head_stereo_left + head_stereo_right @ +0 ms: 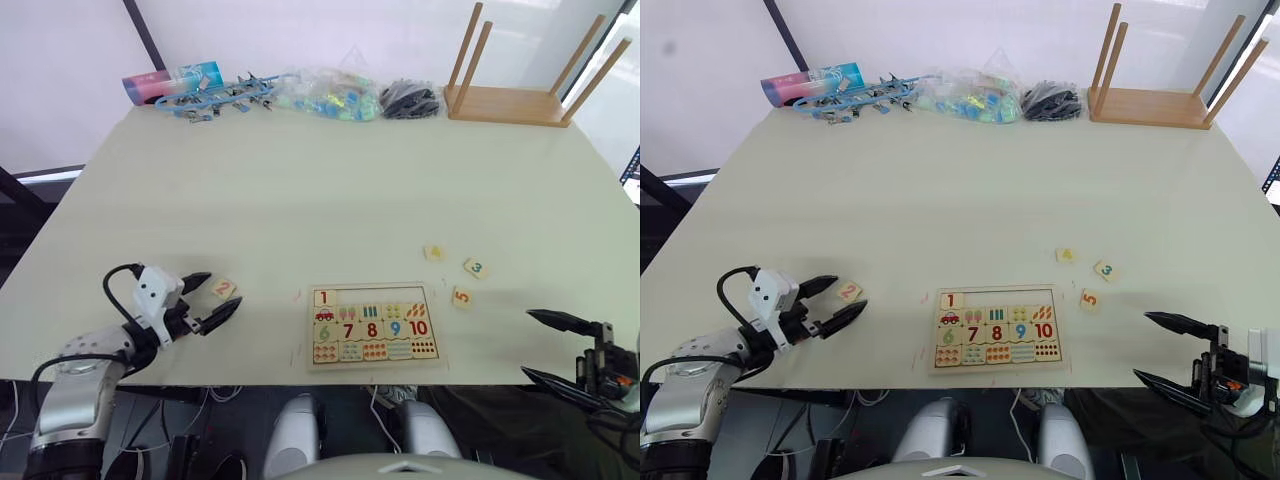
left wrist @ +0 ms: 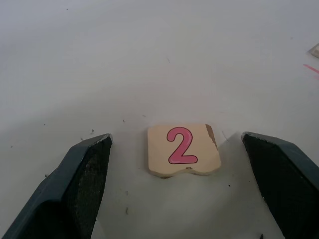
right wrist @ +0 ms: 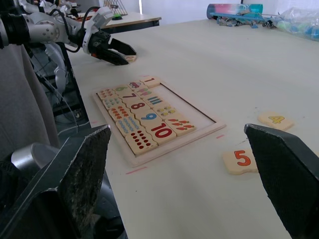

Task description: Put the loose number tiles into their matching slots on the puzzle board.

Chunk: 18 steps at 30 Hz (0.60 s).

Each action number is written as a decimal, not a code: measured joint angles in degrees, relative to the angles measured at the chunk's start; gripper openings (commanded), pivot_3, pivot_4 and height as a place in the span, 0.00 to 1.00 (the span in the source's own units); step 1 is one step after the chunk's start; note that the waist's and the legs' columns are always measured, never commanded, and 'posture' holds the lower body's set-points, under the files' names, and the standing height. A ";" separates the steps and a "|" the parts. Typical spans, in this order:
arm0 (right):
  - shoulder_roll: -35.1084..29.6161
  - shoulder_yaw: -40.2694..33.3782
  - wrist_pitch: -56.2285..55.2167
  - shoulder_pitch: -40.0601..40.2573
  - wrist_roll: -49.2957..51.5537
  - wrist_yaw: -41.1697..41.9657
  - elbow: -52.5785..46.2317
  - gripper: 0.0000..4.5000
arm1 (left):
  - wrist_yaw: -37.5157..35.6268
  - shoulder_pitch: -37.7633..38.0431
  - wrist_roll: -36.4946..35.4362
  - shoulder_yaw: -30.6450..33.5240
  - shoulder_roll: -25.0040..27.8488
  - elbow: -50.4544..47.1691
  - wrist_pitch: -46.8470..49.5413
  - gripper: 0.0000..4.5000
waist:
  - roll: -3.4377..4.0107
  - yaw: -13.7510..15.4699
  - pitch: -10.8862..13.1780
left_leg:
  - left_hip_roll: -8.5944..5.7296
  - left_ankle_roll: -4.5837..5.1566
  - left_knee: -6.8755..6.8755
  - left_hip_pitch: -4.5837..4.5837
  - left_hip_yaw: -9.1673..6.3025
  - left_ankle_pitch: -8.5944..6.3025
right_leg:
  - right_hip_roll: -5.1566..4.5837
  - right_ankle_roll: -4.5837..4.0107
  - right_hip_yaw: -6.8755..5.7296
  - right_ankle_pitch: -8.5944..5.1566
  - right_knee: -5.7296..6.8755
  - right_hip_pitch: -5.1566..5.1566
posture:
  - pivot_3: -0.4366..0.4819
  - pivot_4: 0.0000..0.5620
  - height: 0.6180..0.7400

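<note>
The left gripper [image 1: 212, 297], fingers spread, flanks the pale wooden pink-2 tile [image 2: 183, 150] on the cream table [image 1: 300, 200]; right gripper [image 1: 555, 348] gapes too.

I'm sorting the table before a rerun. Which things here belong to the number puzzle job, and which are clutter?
Job: puzzle board; tile 2 between the left gripper jaws; tiles 3, 4, 5.

Clutter: upturned stool, plastic bag, black bundle, tube.
</note>
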 measured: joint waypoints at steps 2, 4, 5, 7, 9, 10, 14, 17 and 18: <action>0.01 0.02 0.00 -0.12 0.00 0.10 0.01 1.00 | 0.17 -0.29 0.38 -0.20 0.00 0.08 0.07 0.98 | 0.02 0.01 0.00 | 0.00 0.00 0.00 0.04 0.00 0.00 | 0.00 0.00 0.00 0.00 0.00 0.04 | 0.48 0.27 0.99; 0.01 0.29 -0.09 -0.27 -0.02 0.73 0.05 1.00 | 0.66 -0.47 0.47 -0.44 0.00 0.09 0.24 0.87 | 0.03 0.01 -0.01 | 0.00 0.00 0.00 0.05 -0.01 0.00 | 0.00 0.00 0.00 0.00 0.00 0.05 | 0.48 0.27 0.99; 0.01 0.47 -0.12 -0.31 -0.03 0.98 0.07 1.00 | 0.90 -0.52 0.46 -0.54 0.00 0.09 0.35 0.80 | 0.04 0.00 -0.01 | 0.00 0.00 0.00 0.05 -0.01 0.00 | 0.00 0.00 -0.01 0.00 0.00 0.06 | 0.48 0.27 0.99; 0.01 0.63 -0.18 -0.38 -0.06 1.18 0.16 1.00 | 1.07 -0.56 0.45 -0.56 0.00 0.09 0.43 0.61 | 0.05 -0.02 -0.02 | 0.00 0.00 0.00 0.05 0.00 0.00 | -0.01 0.00 0.00 0.00 0.00 0.06 | 0.48 0.27 0.99; 0.01 0.81 -0.24 -0.70 -0.07 1.31 0.30 1.00 | 1.15 -0.43 0.39 -0.54 0.00 0.05 0.36 0.41 | 0.06 -0.04 -0.02 | -0.01 0.00 0.00 0.06 0.01 0.00 | -0.01 0.00 0.00 0.00 -0.01 0.06 | 0.48 0.27 0.99; 0.01 0.87 -0.26 -0.98 -0.08 1.38 0.33 1.00 | 1.16 -0.29 0.39 -0.53 0.00 -0.23 0.32 0.34 | 0.07 -0.04 -0.03 | -0.01 0.00 0.00 0.05 0.02 0.00 | -0.01 0.00 0.00 0.00 -0.01 0.06 | 0.48 0.27 0.99; 0.01 0.89 -0.28 -1.39 -0.11 1.62 0.40 1.00 | 1.36 0.73 0.34 -0.55 -0.11 -1.33 0.35 0.34 | 0.07 -0.04 -0.03 | -0.02 0.00 0.00 0.05 0.03 0.00 | -0.01 0.00 0.00 0.00 -0.03 0.06 | 0.48 0.27 0.99; 0.01 0.94 -0.28 -1.44 -0.12 1.93 0.48 1.00 | 2.83 2.14 0.16 -0.51 -1.46 -3.69 1.09 0.34 | 0.07 -0.05 -0.03 | -0.02 0.00 0.00 0.05 0.04 0.00 | -0.02 0.01 0.02 0.00 -0.03 0.07 | 0.48 0.27 0.99; 0.02 0.99 -0.28 -1.55 -0.13 2.06 0.70 1.00 | 4.37 3.29 -0.06 -0.54 -2.75 -5.81 1.95 0.34 | 0.07 -0.05 -0.03 | -0.02 0.01 0.00 0.05 0.04 0.00 | -0.04 0.01 0.02 0.01 -0.04 0.07 | 0.48 0.27 0.99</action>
